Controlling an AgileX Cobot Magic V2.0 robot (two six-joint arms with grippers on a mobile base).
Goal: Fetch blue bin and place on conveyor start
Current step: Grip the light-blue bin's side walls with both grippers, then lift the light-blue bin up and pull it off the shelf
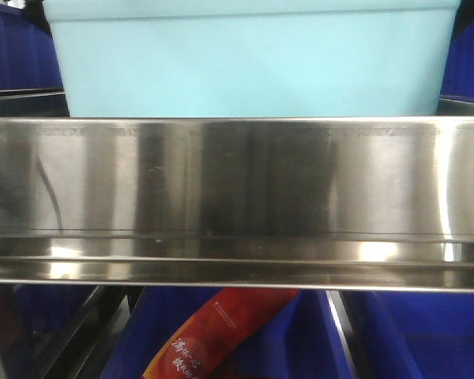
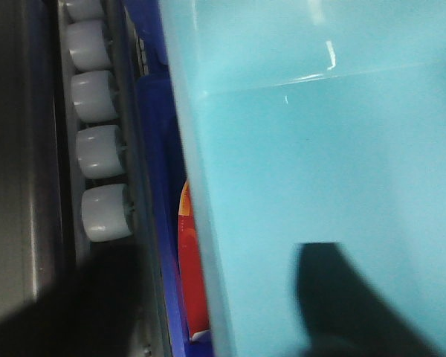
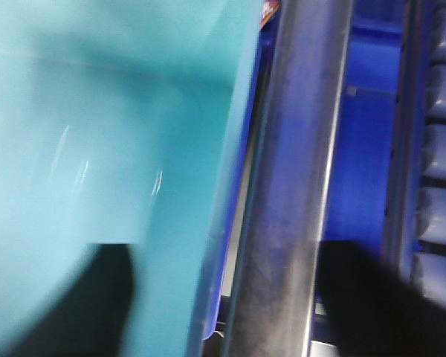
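I have the blue bin (image 1: 253, 63) just behind the steel rail (image 1: 237, 197), with the left gripper (image 2: 208, 312) and right gripper (image 3: 230, 297) spread astride its walls, and I fear a loose clamp would let it snag that rail.

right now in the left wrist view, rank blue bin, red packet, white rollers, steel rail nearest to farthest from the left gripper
1. blue bin: its wall sits inside the left gripper.
2. red packet: just left of that wall.
3. white rollers: further left.
4. steel rail: far left.
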